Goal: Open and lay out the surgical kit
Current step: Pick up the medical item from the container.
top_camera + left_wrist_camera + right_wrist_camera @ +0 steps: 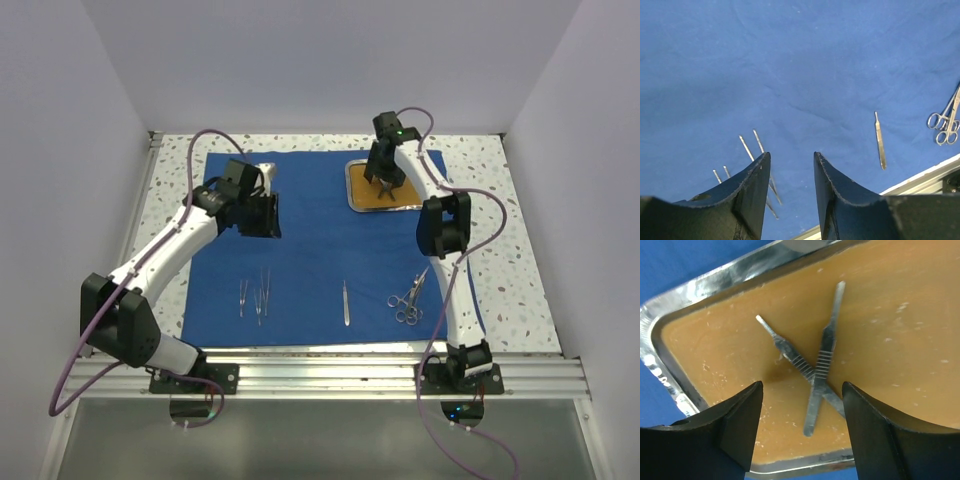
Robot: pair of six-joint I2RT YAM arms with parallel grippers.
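The royal-blue cloth (310,250) lies spread flat on the table. The steel tray (352,190) sits on its far right part, its rim (715,282) and orange-brown inside close in the right wrist view. Two thin silver handles (820,365) lie crossed in the tray. My right gripper (384,185) is open just above them (802,384), touching nothing. My left gripper (262,215) is open and empty above the cloth's left part (791,160). Near the front edge lie three tweezers (253,296), a single handle (346,302) and scissors and forceps (408,298).
The speckled tabletop (520,270) shows around the cloth. An aluminium rail (330,370) runs along the near edge under both arm bases. White walls close in the left, right and back. In the left wrist view the tweezers (752,150), handle (880,147) and scissors (945,122) show.
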